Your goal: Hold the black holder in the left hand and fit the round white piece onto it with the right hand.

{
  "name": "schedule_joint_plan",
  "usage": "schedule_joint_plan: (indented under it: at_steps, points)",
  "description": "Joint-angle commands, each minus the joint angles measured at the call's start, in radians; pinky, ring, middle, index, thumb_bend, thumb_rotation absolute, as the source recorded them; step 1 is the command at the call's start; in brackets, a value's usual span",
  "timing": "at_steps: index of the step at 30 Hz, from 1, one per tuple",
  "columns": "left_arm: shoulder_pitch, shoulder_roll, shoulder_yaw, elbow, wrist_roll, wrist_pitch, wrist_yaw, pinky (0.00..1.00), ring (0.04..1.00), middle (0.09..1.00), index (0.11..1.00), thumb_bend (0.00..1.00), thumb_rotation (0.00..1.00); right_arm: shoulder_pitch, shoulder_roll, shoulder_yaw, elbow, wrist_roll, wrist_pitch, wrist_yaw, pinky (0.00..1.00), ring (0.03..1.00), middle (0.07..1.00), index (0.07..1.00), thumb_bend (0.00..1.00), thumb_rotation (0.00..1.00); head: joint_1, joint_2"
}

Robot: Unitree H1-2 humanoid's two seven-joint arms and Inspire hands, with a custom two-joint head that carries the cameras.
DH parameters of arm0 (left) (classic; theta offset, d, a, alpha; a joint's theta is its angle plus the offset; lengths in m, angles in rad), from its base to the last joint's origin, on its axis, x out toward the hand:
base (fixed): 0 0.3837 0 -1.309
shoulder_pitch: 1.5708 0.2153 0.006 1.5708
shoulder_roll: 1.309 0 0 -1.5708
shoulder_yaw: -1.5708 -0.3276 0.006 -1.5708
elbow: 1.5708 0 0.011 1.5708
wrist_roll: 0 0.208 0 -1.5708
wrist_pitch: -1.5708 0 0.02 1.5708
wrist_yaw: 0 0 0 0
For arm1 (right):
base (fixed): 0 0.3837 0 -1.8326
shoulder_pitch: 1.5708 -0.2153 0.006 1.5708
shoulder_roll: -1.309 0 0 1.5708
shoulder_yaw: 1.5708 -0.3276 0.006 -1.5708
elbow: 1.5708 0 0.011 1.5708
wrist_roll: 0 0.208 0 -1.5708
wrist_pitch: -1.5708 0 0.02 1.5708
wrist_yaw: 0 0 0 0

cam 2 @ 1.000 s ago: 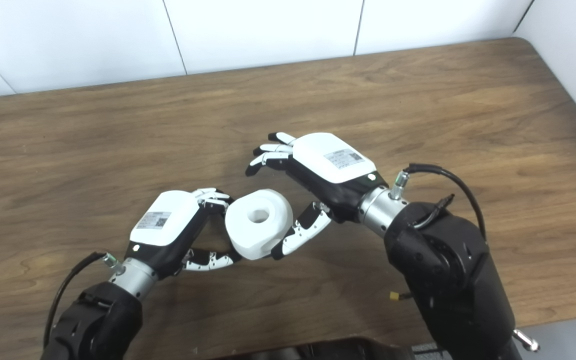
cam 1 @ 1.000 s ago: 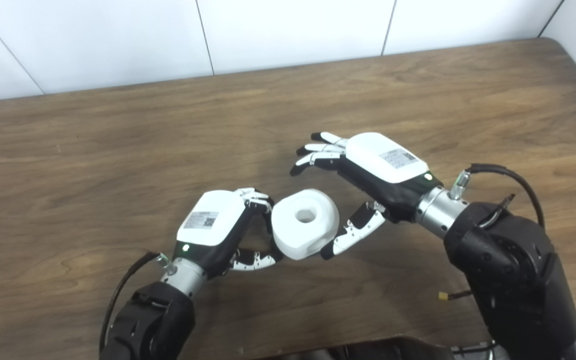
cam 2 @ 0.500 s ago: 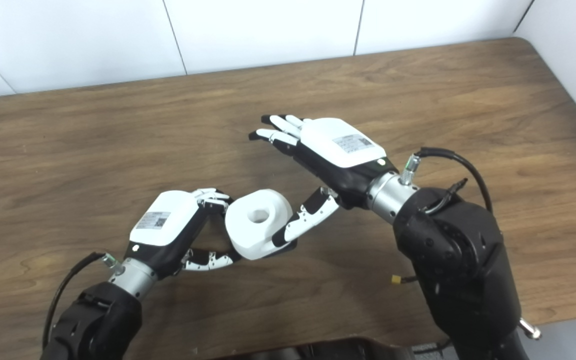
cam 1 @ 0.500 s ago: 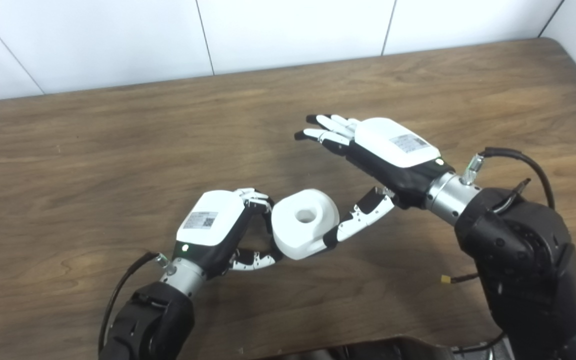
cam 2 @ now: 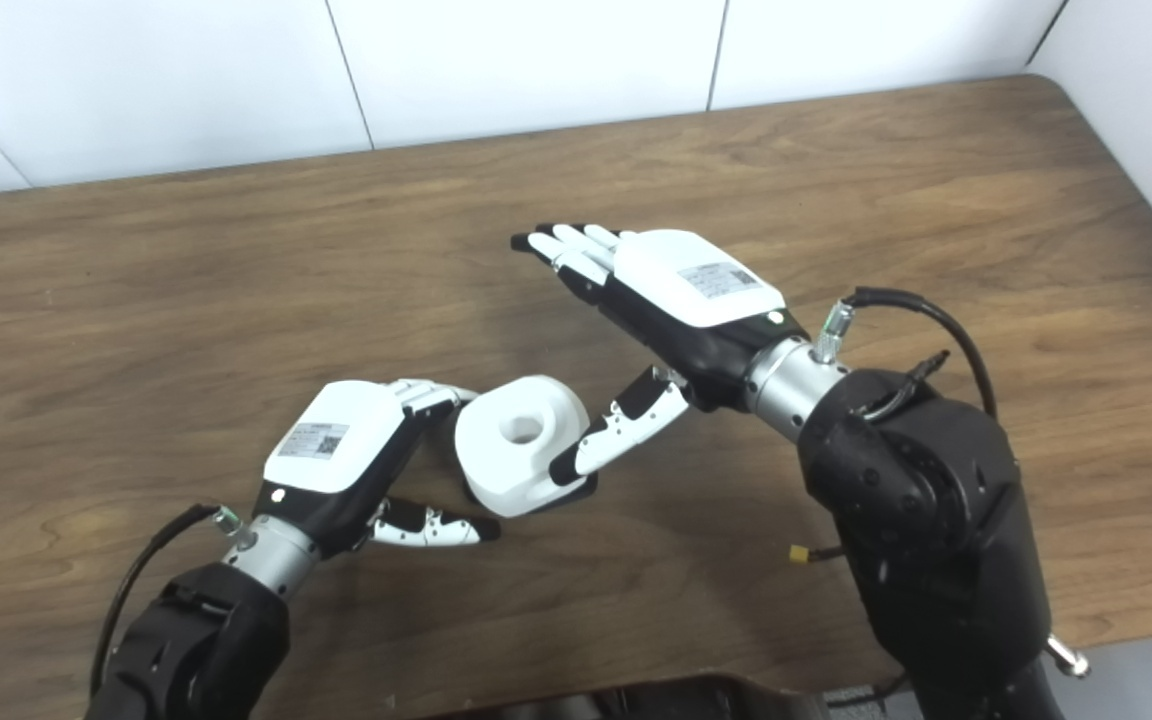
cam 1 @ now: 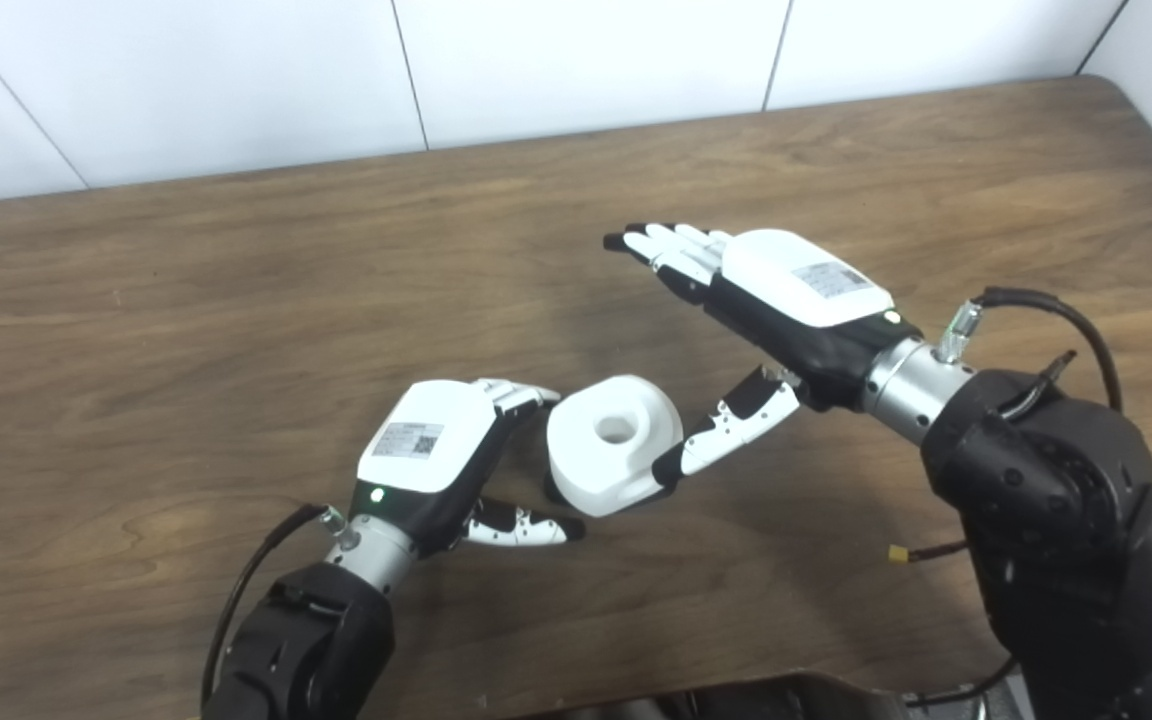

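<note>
on the surface [cam 1: 236, 300]: brown wood grain, carrying the round white piece and with both hands low over it.
round white piece [cam 1: 614, 443]: a thick white ring with a round hole in its top, lying near the front middle of the surface, tilted a little, between the two hands.
inside the hole: only shadow showed; whether anything sat in it could not be told.
black holder: a small dark edge [cam 2: 576, 493] showed under the white piece's near right side; whether that was the holder could not be told.
left hand [cam 1: 436, 462]: palm down just left of the white piece, its fingers [cam 1: 521, 397] stretched toward the piece's upper left edge and its thumb [cam 1: 526, 527] lying forward below the piece; spread, holding nothing. whether the fingertips touched the piece could not be told.
right hand [cam 1: 786, 300]: raised above the surface to the right of the piece, fingers straight and close together pointing left; spread, gripping nothing.
right thumb [cam 1: 726, 435]: angled down, with its dark tip at the right side of the white piece.
behind the surface: a white panelled wall [cam 1: 576, 60].
</note>
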Motion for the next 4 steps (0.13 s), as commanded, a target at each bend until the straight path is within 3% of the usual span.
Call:
schedule_joint_plan:
  at_steps: [1,4]
  points:
    - [0.004,0.019,-0.001,0.019,0.019,0.047,-0.089,0.84,0.851,0.857,0.893,0.95,0.44,-0.032,-0.012,-0.016,-0.023,0.011,-0.003,-0.014,1.0,1.0,1.0,0.998,1.0,0.44,0.0,0.0]
    - [-0.007,0.02,0.001,-0.006,0.027,0.072,-0.174,0.86,0.867,0.887,0.942,0.99,0.47,-0.036,-0.022,-0.022,-0.016,0.025,-0.004,-0.019,1.0,1.0,1.0,0.994,1.0,0.43,0.003,-0.003]
